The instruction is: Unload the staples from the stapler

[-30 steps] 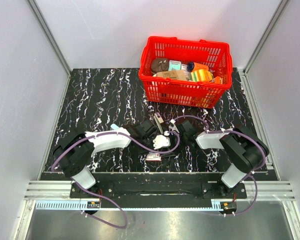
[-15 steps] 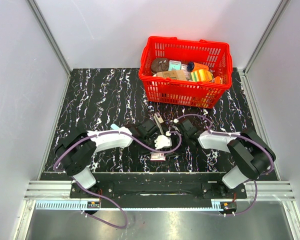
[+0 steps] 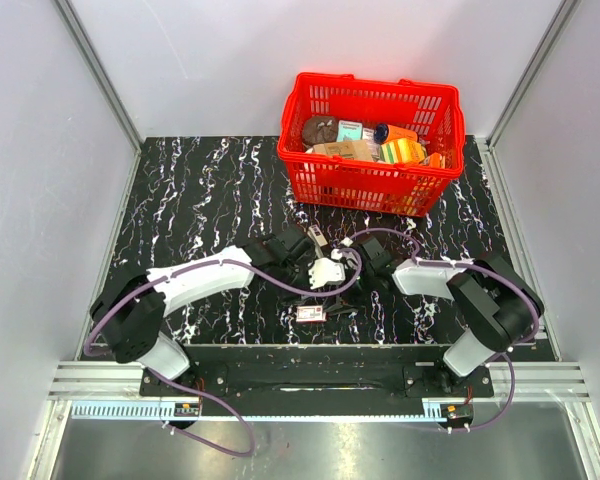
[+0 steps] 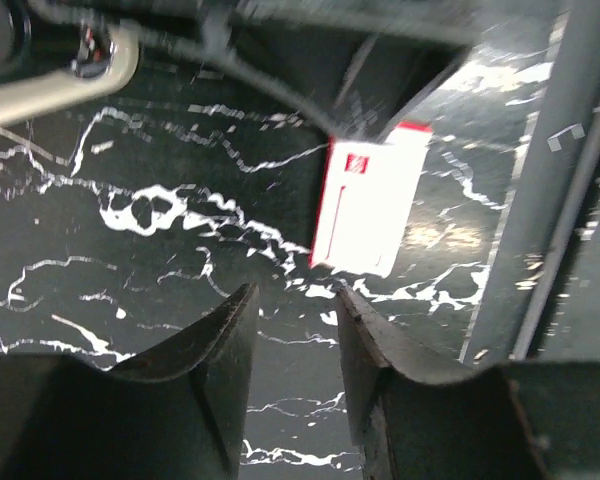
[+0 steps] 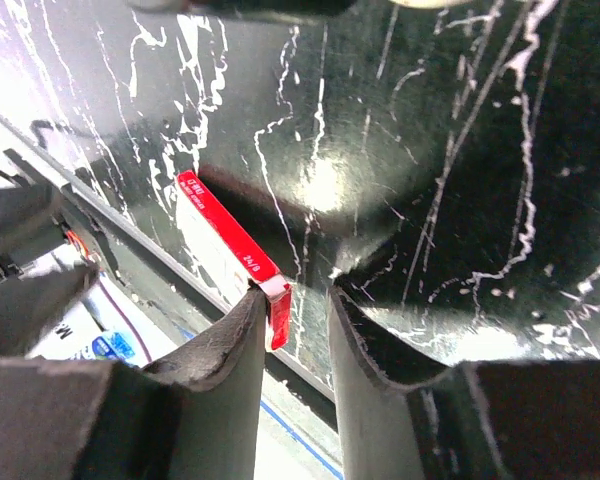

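In the top view a small silver and black stapler [image 3: 317, 240] lies on the black marbled table [image 3: 200, 190], partly hidden by both wrists. My left gripper [image 3: 327, 272] is just in front of it and my right gripper [image 3: 356, 258] is to its right. A red and white staple box [image 3: 310, 313] lies near the front edge. It also shows in the left wrist view [image 4: 370, 205] and in the right wrist view [image 5: 230, 240]. The left gripper [image 4: 295, 295] is open and empty over bare table. The right gripper [image 5: 295, 290] is slightly open and empty.
A red basket [image 3: 450, 110] with several grocery items stands at the back right. The table's metal front rail [image 3: 300, 350] runs just in front of the staple box. Grey walls close in the left, back and right sides.
My left arm has stretched out and its gripper has moved away from the front edge toward the stapler. The right gripper has shifted only slightly. The staple box has not moved.
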Controlling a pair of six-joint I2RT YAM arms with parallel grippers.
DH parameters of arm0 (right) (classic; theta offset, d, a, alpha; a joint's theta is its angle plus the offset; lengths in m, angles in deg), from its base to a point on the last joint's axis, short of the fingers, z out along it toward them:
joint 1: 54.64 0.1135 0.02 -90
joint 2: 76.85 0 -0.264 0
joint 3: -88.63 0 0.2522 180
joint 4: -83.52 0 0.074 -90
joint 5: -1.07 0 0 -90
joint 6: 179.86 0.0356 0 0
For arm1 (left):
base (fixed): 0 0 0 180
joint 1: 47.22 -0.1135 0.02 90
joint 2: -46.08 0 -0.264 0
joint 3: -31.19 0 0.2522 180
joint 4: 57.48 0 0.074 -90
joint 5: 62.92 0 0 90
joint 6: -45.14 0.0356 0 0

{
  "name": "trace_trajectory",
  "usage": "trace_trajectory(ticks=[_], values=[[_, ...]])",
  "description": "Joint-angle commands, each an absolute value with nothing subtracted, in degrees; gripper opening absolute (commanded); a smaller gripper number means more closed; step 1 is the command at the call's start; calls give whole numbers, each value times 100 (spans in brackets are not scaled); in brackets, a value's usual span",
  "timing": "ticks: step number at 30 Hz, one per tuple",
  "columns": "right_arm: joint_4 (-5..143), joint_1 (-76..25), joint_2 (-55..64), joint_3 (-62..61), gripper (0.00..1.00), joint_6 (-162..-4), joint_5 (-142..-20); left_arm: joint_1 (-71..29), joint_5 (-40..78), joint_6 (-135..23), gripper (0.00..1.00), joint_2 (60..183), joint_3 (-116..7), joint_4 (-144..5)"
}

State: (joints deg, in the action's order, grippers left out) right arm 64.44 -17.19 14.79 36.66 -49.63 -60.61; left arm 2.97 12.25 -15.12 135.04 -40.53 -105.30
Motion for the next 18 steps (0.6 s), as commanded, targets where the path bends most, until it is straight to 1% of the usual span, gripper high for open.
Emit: trace_trajectory(ticks=[1, 3, 7, 9, 13, 18], values=[[6404, -1703, 1948, 3980, 38, -5119, -6397, 516, 135, -1577, 41, 13239, -4243, -10614], [6492, -1694, 2044, 4007, 38, -5049, -6370, 682, -69, -1551, 41, 13212, -4059, -10482], [6633, -1703, 2185, 4068, 38, -4952, -6230, 955, 123, -1559, 38, 13396, -3769, -10122], [6572, -1694, 2186, 4077, 38, -4952, -6212, 1096, 596, -1559, 38, 13502, -3611, -9876], [6388, -1694, 2106, 4077, 38, -4969, -6265, 1158, 1081, -1691, 38, 13634, -3409, -9498], [6352, -1694, 2089, 4112, 40, -4882, -6186, 1403, 1994, -1832, 38, 13686, -3127, -8892]])
